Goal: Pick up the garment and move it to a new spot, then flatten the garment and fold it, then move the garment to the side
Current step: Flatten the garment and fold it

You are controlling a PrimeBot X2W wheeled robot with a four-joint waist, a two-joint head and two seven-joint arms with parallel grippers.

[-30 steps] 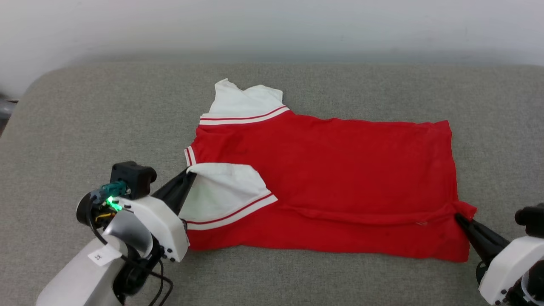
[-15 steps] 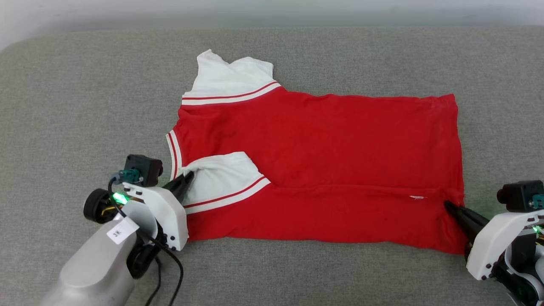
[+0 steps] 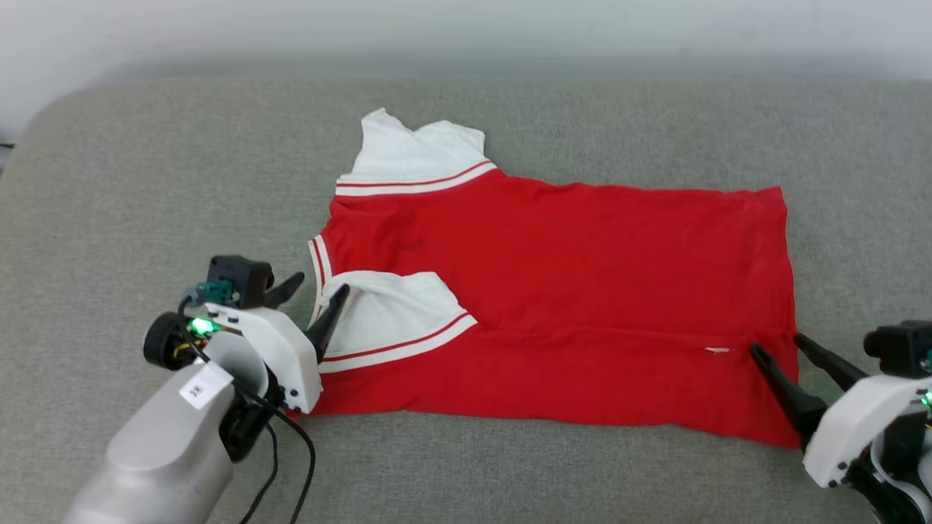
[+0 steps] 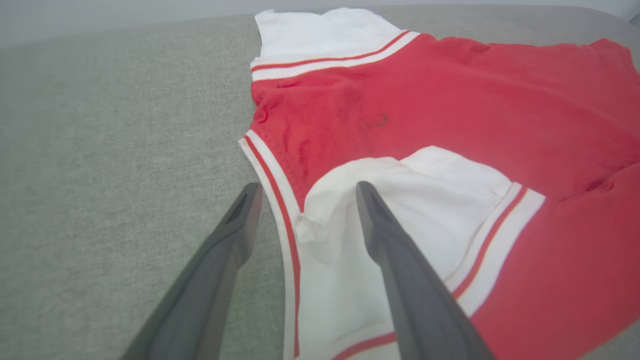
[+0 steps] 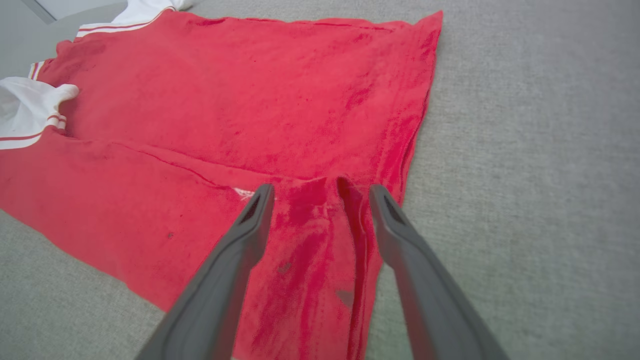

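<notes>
Grey fabric tabletop (image 3: 145, 182) carries the garment (image 3: 582, 262), spread sideways near the middle with its near long edge folded over, which I judge to be a first fold. Its white sleeve (image 3: 393, 313) lies tucked inward. My left end effector (image 3: 320, 284) and right end effector (image 3: 776, 343) are unclenched, holding nothing, astride shoulder and hem corner.

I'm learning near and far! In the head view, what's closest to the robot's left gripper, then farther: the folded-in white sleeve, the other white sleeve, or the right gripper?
From the left gripper:
1. Folded-in white sleeve, at its fingertips, near side.
2. Other white sleeve, up at the far side.
3. Right gripper, across at the lower right.
</notes>
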